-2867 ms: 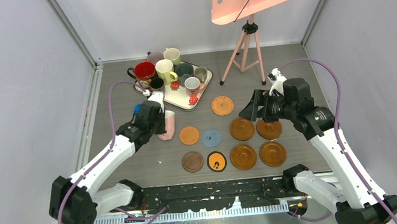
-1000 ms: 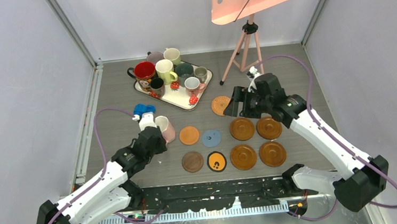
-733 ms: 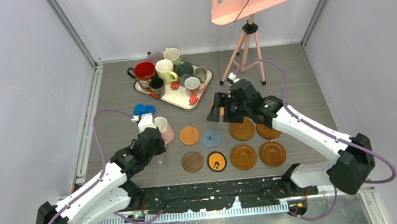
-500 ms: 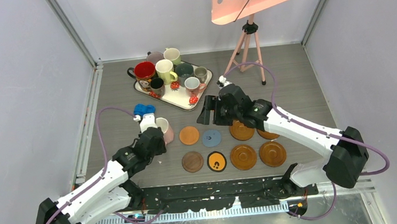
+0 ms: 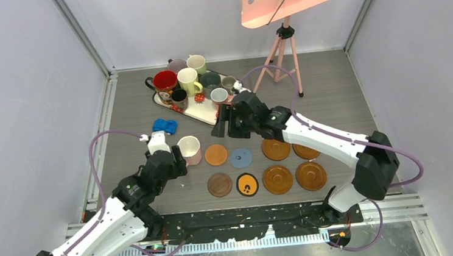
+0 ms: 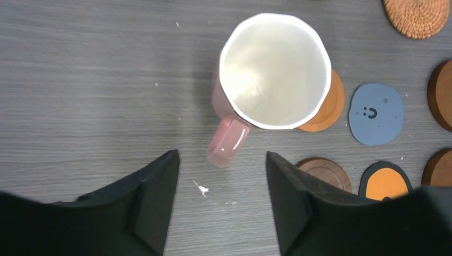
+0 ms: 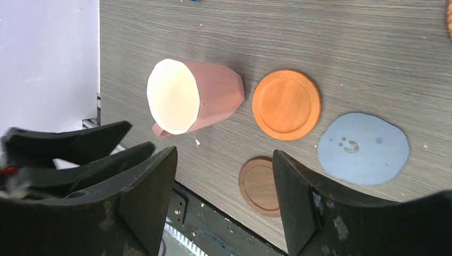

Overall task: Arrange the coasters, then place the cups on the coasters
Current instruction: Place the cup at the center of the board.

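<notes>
Left fingers (image 6: pixel 154 202) apart, clear of pink cup (image 6: pixel 274 69).

We have set the faceted pink ceramic mug (image 5: pixel 189 148) upright at 9 o'clock of the plain orange round coaster (image 5: pixel 216 154), opened our left gripper (image 6: pixel 219 157) and backed it toward 7 o'clock, while our right gripper (image 7: pixel 224 154) swept toward 9 o'clock.

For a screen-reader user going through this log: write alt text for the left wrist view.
A pink mug stands upright on the grey table, handle toward the camera, ahead of the open left gripper, which does not touch it. An orange coaster shows past its right side, a blue coaster further right.
</notes>
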